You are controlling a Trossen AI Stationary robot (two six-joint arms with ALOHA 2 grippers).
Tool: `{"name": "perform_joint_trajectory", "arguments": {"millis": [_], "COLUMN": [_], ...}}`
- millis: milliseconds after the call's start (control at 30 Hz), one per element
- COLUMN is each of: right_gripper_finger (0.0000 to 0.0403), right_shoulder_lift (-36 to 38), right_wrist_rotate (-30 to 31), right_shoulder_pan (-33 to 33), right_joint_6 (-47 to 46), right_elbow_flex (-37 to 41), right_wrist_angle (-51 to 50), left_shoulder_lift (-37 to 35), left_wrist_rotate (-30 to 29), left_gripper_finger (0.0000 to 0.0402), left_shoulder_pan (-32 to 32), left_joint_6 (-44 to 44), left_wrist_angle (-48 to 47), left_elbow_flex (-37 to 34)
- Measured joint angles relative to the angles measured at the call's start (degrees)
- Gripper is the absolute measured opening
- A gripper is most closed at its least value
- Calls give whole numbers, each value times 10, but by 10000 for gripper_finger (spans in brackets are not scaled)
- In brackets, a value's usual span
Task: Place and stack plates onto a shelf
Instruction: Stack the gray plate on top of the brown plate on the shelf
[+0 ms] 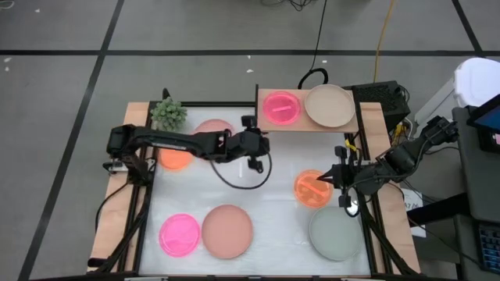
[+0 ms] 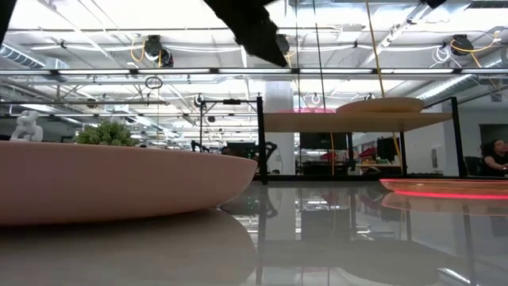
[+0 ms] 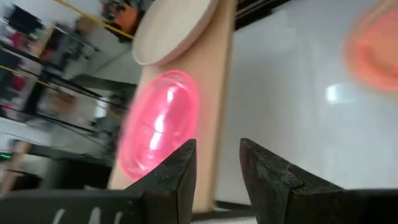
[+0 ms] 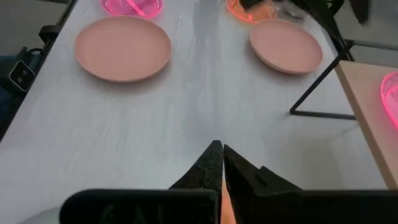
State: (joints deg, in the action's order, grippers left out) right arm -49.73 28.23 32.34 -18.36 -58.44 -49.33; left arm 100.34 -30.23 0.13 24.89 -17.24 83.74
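The shelf (image 1: 308,125) stands at the table's far edge. On it lie a neon pink plate (image 1: 280,108) and a beige plate (image 1: 329,105), side by side. My left gripper (image 1: 262,145) hangs open above the table, just short of the shelf's left end; its wrist view shows the pink plate (image 3: 158,124) beyond its empty fingers (image 3: 217,149). My right gripper (image 1: 334,176) is shut, raised over an orange plate (image 1: 311,188). On the table also lie an orange plate (image 1: 176,158), salmon plates (image 1: 215,127) (image 1: 226,231), a neon pink plate (image 1: 180,234) and a grey-green plate (image 1: 336,234).
A small spiky green plant (image 1: 168,114) stands at the far left, near the left arm. A black cable loop (image 1: 242,176) hangs below the left gripper. The shelf's dark leg (image 4: 317,87) stands on the white tabletop (image 4: 155,137). Cables and equipment lie beyond the right edge.
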Motion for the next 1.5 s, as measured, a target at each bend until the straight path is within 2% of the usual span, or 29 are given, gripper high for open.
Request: {"name": "perform_joint_trajectory", "arguments": {"millis": [233,333,500,633,767,933,1067,1300,1500], "right_gripper_finger": [0,0,0,0,0,0,0,0,0], "right_shoulder_lift": [-2,-3,-12,-23,-40,-73,-116,-200,-247], "right_wrist_rotate": [-3,-23,-30,-30,-43,-102,-178,-300,-345], "right_shoulder_pan": [0,0,0,0,0,1,19,83,147], "right_joint_6": [-34,-35,-35,-47,-75,-122,-189,-315,-433], "right_elbow_flex": [17,27,34,34,34,34,34,34,29], "right_wrist_angle": [5,20,42,52,53,52,35,33,42], "left_shoulder_lift": [-52,-59,-58,-58,-60,-60,-60,-60,-60], "left_wrist_rotate": [115,157,170,171,167,167,167,163,161], "left_gripper_finger": [129,129,129,129,129,129,129,129,129], "left_shoulder_pan": [-38,-54,-94,-129,-158,-184,-203,-223,-235], "left_joint_6": [-148,-196,-243,-253,-266,-295,-298,-314,-316], "left_wrist_angle": [-126,-178,-241,-247,-237,-150,-100,-42,-23], "left_elbow_flex": [0,0,0,-29,-70,-131,-161,-188,-189]}}
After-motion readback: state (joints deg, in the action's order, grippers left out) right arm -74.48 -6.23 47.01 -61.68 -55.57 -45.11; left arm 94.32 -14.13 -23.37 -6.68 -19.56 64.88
